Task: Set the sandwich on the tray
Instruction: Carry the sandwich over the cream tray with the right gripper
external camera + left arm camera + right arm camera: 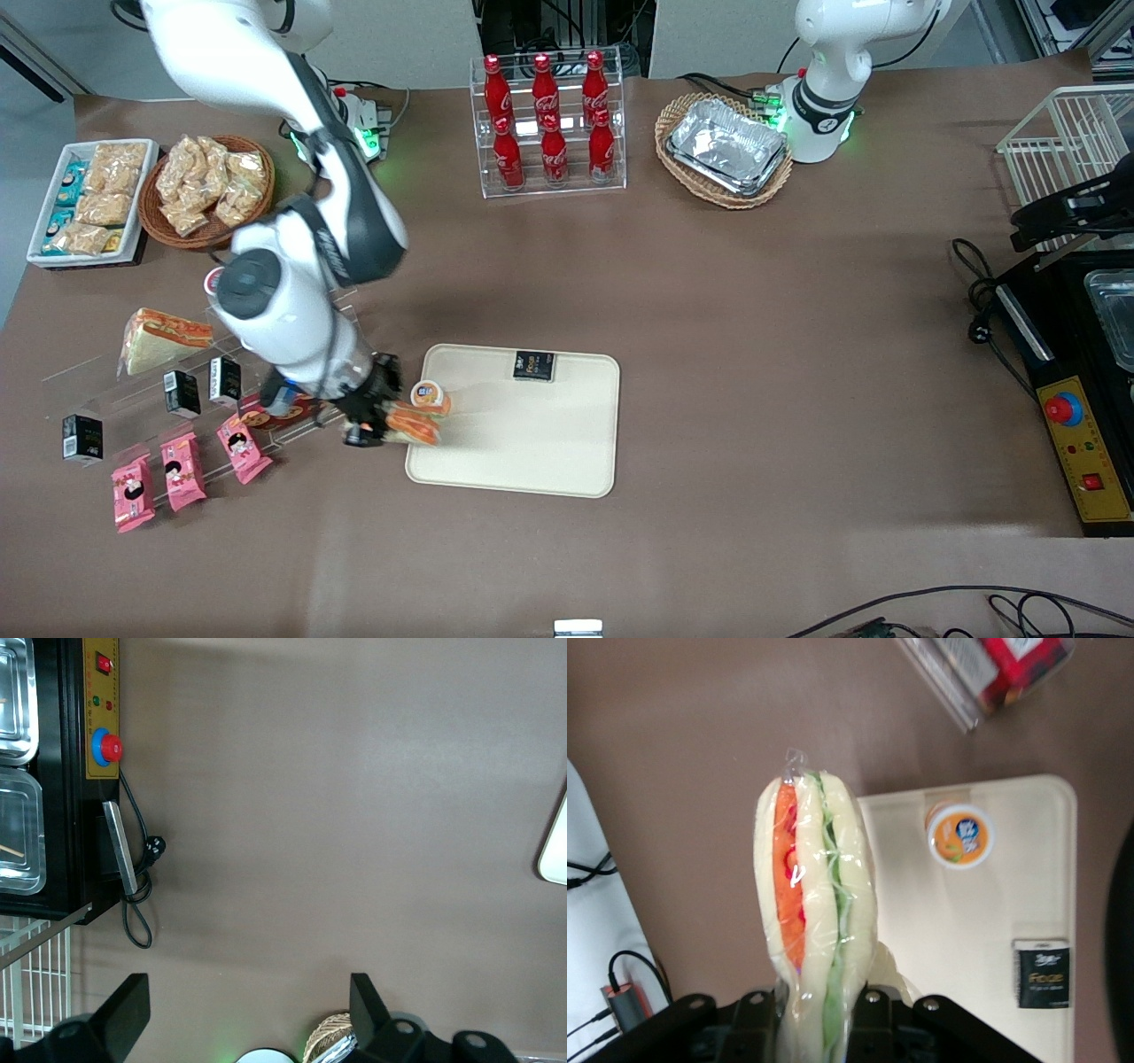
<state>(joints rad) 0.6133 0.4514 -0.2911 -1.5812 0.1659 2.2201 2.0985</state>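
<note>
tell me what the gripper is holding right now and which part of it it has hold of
The gripper is shut on the sandwich, pinching one narrow end of its wrapped length; the rest juts out free over the tray edge nearest the working arm.

So the gripper (376, 424) was clamped on the sandwich (415, 424), right over the tray (532, 443) edge at its 9 o'clock. A small cup (429, 395) sat on the tray at the sandwich's 12, a little box (533, 365) near the tray's 12.
</note>
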